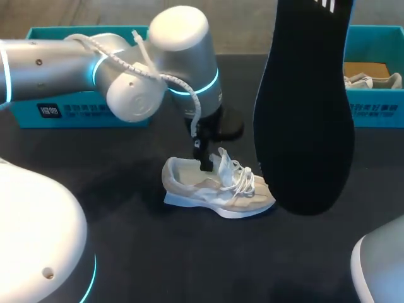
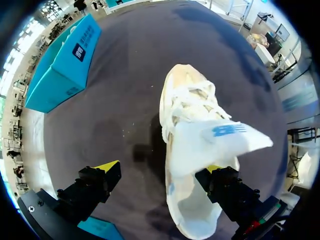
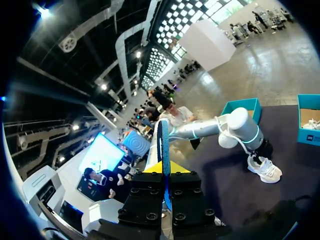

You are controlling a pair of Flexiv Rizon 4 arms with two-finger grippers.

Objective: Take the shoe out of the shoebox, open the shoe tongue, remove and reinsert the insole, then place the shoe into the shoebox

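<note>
Cream shoe (image 1: 218, 188) stands on its sole mid-counter (image 1: 126, 252) — laces loose, white tongue (image 2: 220, 137) lifted. Left tool (image 2: 160, 172) is spread, one finger at the shoe's opening. Right tool (image 3: 165, 170) pinches the black insole (image 1: 306, 120) — held aloft beside the shoe.

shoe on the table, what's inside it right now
One finger of the left gripper dips into the shoe. The heel cavity looks empty; the raised tongue and laces hide the toe end.
</note>
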